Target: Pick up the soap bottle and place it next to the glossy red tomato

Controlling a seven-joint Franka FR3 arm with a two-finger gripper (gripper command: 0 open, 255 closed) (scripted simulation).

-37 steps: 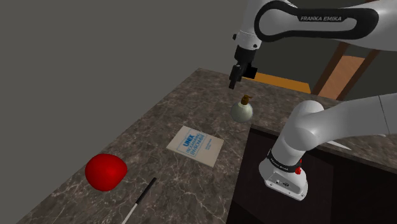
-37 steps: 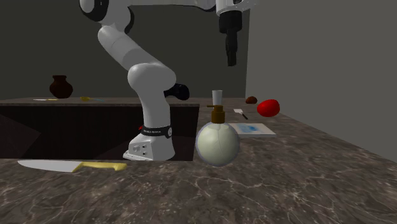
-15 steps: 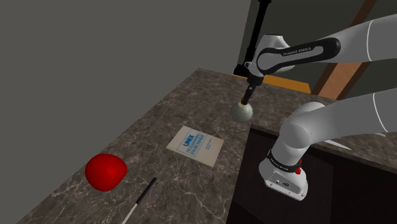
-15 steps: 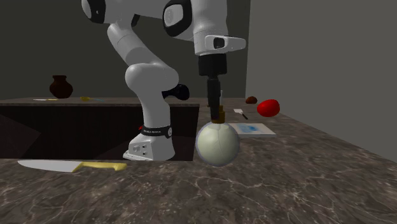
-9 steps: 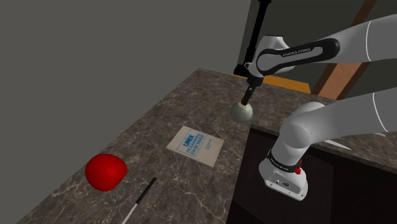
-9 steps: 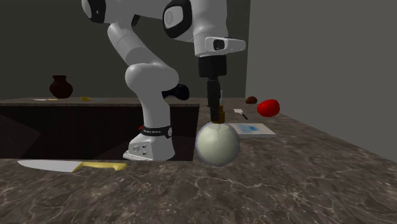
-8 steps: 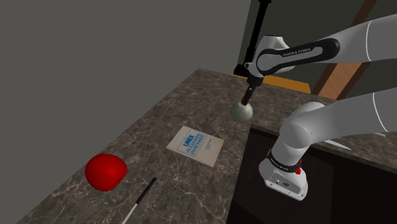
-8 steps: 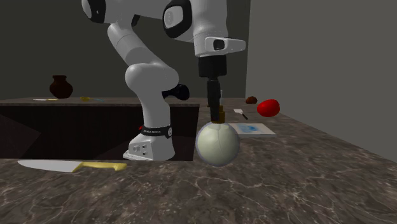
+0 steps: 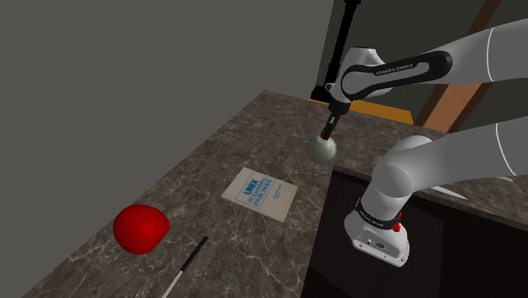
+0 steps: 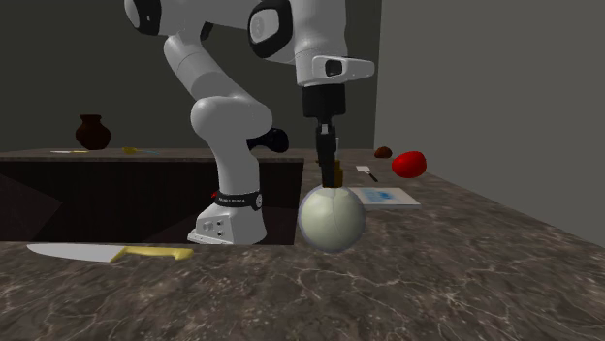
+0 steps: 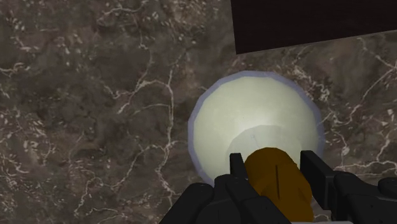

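The soap bottle (image 9: 322, 150) has a round pale body and a brown pump top, and it stands upright on the dark marble counter (image 9: 211, 161) near the sink's edge. My gripper (image 9: 329, 131) points straight down over it. In the wrist view the black fingers (image 11: 236, 167) press both sides of the brown pump top (image 11: 278, 181), so the gripper (image 11: 273, 167) is shut on it above the pale body (image 11: 254, 127). The bottle (image 10: 332, 220) rests on the counter under the gripper (image 10: 330, 165). The glossy red tomato (image 9: 140, 227) lies far along the counter, seen small in the second exterior view (image 10: 408, 164).
A white and blue booklet (image 9: 260, 194) lies between bottle and tomato. A black and white spatula (image 9: 186, 267) lies close to the tomato. A yellow-handled knife (image 10: 107, 253) lies on the near counter strip. The dark recess (image 10: 116, 199) holds the arm's base; a dark vase (image 10: 92, 132) stands behind.
The gripper came down from above the bottle onto its pump top. Over the last second the arm has stayed put and the fingers have closed on the pump top.
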